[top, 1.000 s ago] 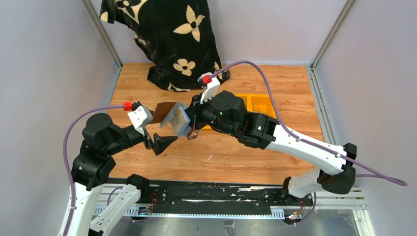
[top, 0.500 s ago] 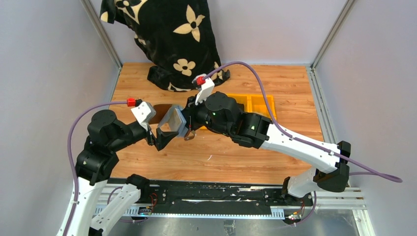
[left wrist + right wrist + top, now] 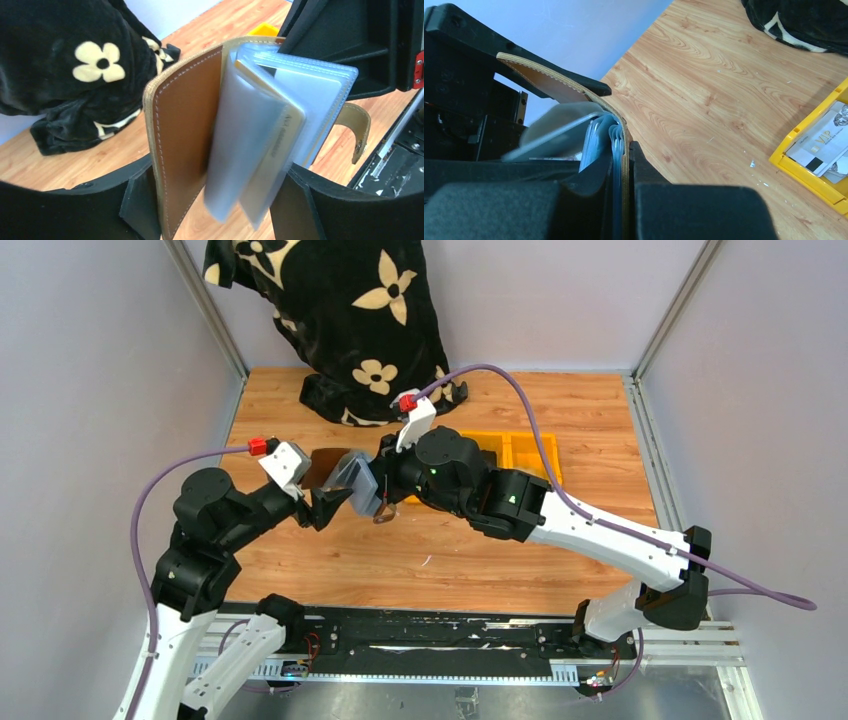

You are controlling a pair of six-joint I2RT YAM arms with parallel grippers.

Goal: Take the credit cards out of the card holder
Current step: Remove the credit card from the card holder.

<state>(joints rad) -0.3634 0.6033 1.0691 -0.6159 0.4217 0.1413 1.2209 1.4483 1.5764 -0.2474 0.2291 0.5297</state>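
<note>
Brown card holder (image 3: 185,130) is clenched by right gripper (image 3: 623,160); left gripper (image 3: 215,180) straddles it, grip uncertain. Some credit cards (image 3: 824,145) lie in yellow bin (image 3: 809,177); one is not yet out.

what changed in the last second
The left gripper moved in on the card holder from the near side and narrowed its jaws around the clear sleeves, not yet clamped. The right gripper carried the holder slightly left, still shut on it. The yellow bin and black cloth stayed put.

Soft, even light fills my workspace with faint shadows, though the clear sleeves (image 3: 240,150) of the card holder (image 3: 185,150) smear in both wrist views.
</note>
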